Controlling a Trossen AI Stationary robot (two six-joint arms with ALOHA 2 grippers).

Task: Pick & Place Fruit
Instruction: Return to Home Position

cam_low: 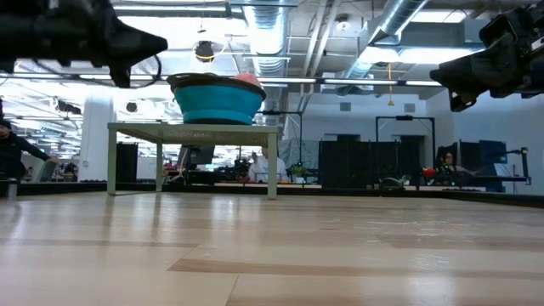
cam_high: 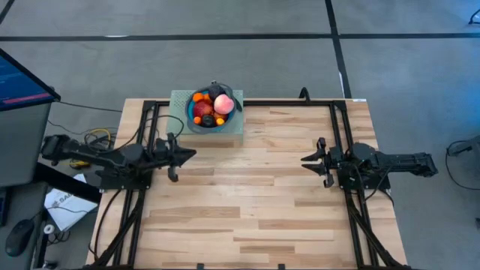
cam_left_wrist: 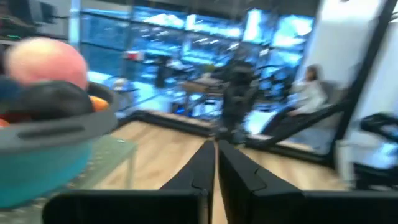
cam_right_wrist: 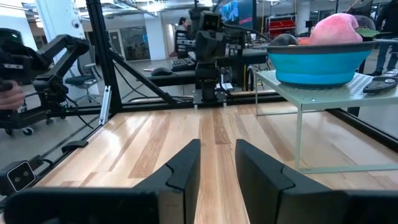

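The fruit lies heaped in a blue bowl [cam_high: 189,114]: a pink peach [cam_high: 223,103], a red apple [cam_high: 205,110], small oranges [cam_high: 198,97] and a dark plum [cam_high: 208,121]. The bowl stands on a small pale green stand [cam_high: 232,132] at the table's far edge. My left gripper [cam_high: 192,154] hovers shut over the wood, just near-left of the stand, with nothing between its fingers [cam_left_wrist: 205,168]. The left wrist view shows the peach [cam_left_wrist: 46,59] and bowl [cam_left_wrist: 37,155] close by. My right gripper [cam_high: 304,159] waits open at the right, pointing at the table's middle [cam_right_wrist: 217,165].
Bare wooden tabletop [cam_high: 247,195] stretches between the two arms and toward the near edge. Black frame rails [cam_high: 341,127] run along both sides. A monitor [cam_high: 22,82] stands off the table's left. People sit in the room beyond [cam_left_wrist: 308,93].
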